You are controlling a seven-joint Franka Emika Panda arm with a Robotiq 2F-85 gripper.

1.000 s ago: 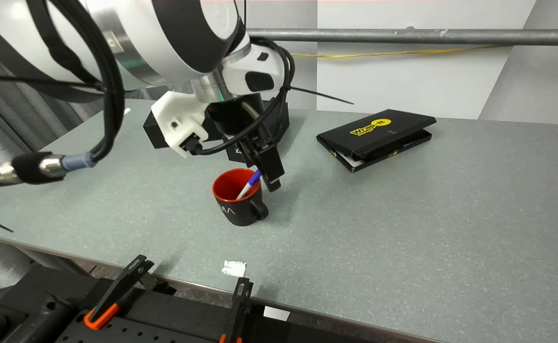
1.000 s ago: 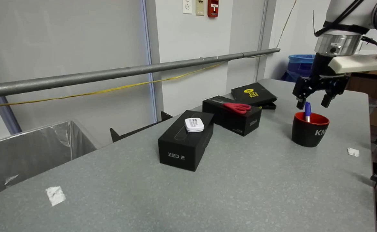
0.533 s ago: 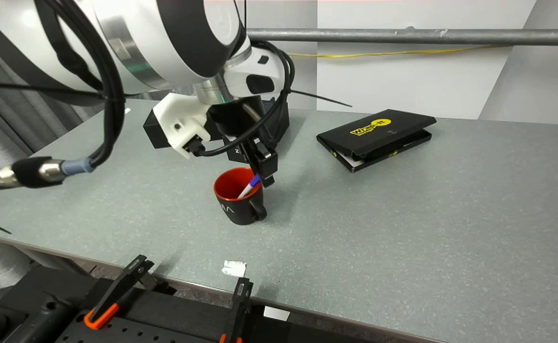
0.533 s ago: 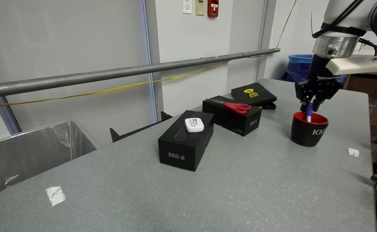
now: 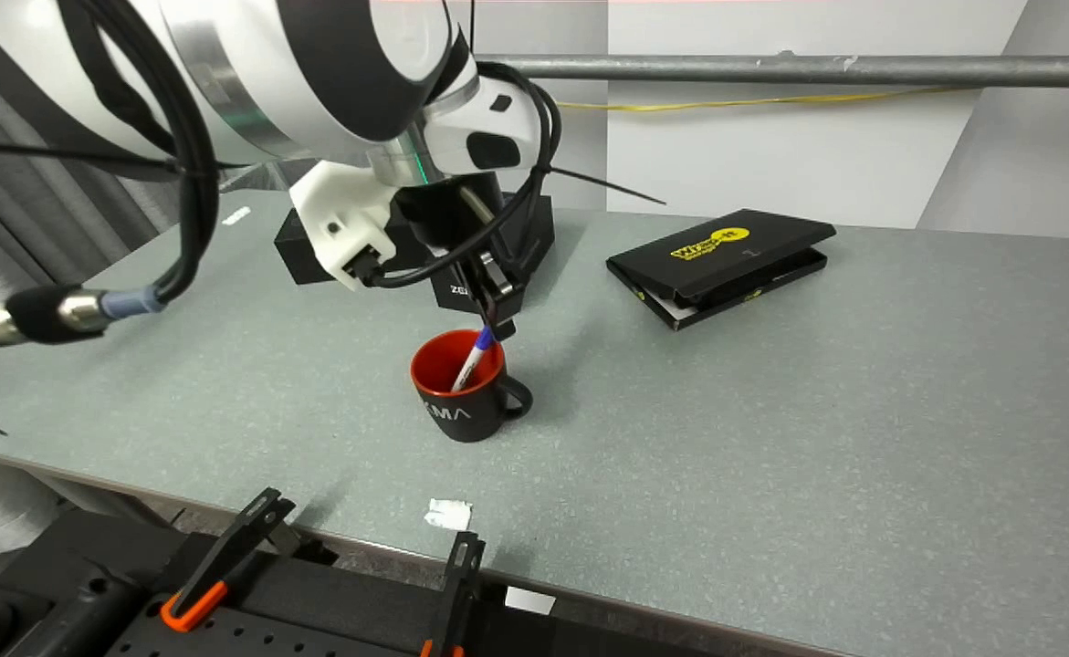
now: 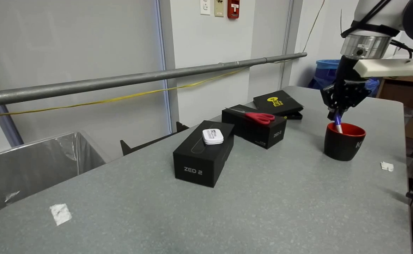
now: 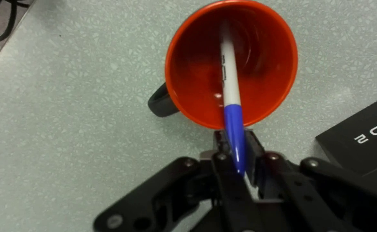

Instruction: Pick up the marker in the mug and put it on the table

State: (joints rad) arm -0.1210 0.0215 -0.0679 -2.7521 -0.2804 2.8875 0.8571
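The marker (image 7: 230, 80) leans inside the mug (image 5: 482, 413), its blue end poking up past the red rim, and I can see the gripper (image 7: 236, 140) pinching that end between its narrowed fingers. The mug stands on the grey table (image 5: 771, 456), and near it sits a black box (image 6: 251, 132) marked ZED 2, red-handled scissors (image 6: 260, 118) lying on top.

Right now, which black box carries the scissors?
The middle ZED 2 box, under the scissors; the other ZED box bears a white case, the flat box a yellow logo.
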